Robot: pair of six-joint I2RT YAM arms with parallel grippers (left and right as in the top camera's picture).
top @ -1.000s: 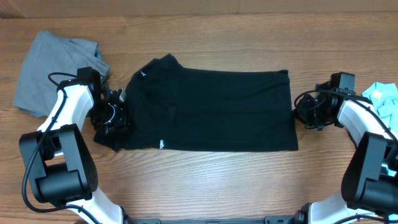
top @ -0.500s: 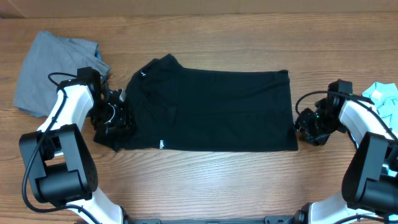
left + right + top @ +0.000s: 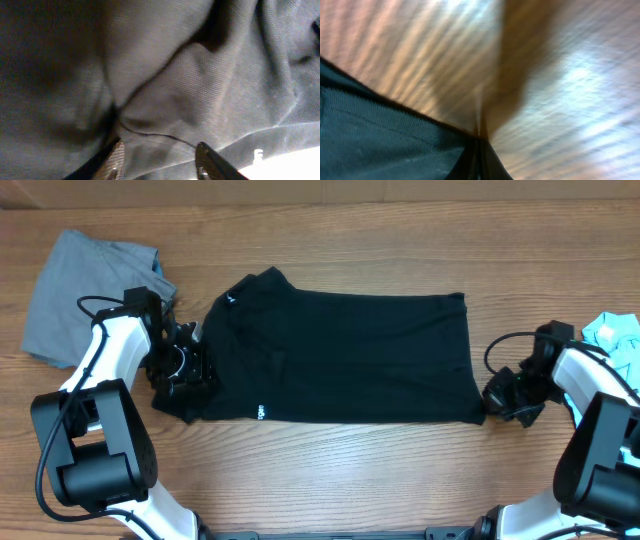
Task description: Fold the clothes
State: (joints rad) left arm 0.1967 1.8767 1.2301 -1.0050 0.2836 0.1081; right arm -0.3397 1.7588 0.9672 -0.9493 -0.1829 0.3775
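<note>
The light-blue garment (image 3: 612, 332) runs off the right edge; lettering (image 3: 257, 412) on the black shirt (image 3: 350, 360) is unreadable.

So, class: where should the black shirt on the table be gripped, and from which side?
Grip the shirt at its right-hand hem corners, coming in from the right: it lies flat, and that straight edge sits free on the table.

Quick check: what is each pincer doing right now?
Left pincer: open, fingers astride the black shirt's rumpled cloth.
Right pincer: shut, seemingly pinching the shirt's corner hem.
</note>
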